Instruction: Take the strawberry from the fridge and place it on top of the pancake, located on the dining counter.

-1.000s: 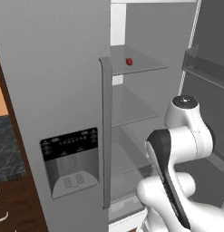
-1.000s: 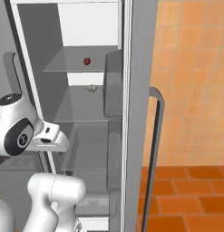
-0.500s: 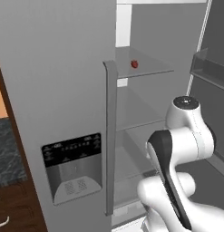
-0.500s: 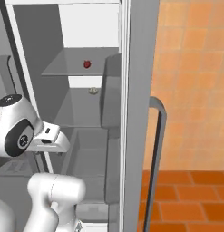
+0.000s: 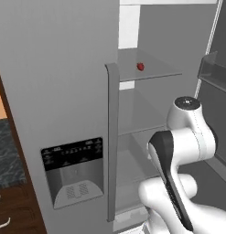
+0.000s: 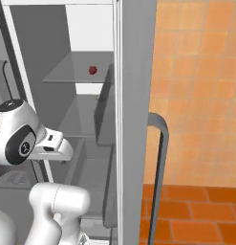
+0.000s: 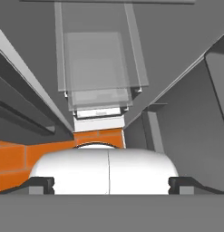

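The strawberry [image 5: 140, 66] lies alone on an upper shelf [image 5: 153, 72] inside the open fridge [image 5: 55, 91]. The gripper [image 7: 111, 183] is spread wide and empty, held low. It is best raised to shelf height, then closed gently around the fruit.

Orange tiled wall [image 6: 196, 72], dark counter [image 5: 7, 155]

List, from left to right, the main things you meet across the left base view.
Dark granite counter → dispenser panel in the fridge's left door → vertical door handle → strawberry on the glass shelf → white robot arm → door bin on the open right door.
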{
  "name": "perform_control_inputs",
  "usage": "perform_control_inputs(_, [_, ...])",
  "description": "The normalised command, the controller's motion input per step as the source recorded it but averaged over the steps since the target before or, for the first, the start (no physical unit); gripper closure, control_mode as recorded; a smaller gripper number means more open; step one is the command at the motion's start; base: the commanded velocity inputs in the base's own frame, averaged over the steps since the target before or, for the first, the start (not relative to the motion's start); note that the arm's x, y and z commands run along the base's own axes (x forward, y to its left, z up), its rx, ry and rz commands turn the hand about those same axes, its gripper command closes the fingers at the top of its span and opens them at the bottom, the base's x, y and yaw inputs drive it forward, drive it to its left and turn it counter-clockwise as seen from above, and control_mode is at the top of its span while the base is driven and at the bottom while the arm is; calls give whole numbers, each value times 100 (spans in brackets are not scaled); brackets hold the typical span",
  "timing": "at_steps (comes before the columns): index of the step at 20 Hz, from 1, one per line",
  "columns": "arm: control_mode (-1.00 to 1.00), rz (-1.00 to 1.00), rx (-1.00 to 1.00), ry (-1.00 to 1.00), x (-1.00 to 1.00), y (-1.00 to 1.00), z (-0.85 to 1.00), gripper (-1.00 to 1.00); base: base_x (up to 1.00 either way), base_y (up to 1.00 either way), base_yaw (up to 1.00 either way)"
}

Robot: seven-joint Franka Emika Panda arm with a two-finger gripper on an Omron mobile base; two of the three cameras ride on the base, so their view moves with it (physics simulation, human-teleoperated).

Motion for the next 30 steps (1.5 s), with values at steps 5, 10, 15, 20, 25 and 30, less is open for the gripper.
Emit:
perform_control_inputs(5, [100, 0, 0, 0, 0, 0, 0, -100, 13, -19, 0])
perform_control_inputs(10, [100, 0, 0, 0, 0, 0, 0, -100, 21, -23, -6])
perform_control_inputs(15, [100, 0, 0, 0, 0, 0, 0, -100, 15, -39, 0])
perform_control_inputs(20, [100, 0, 0, 0, 0, 0, 0, -100, 0, -10, 0])
perform_control_inputs(25, [100, 0, 0, 0, 0, 0, 0, -100, 0, -10, -1])
perform_control_inputs(30, [100, 0, 0, 0, 0, 0, 0, -100, 0, -55, -7])
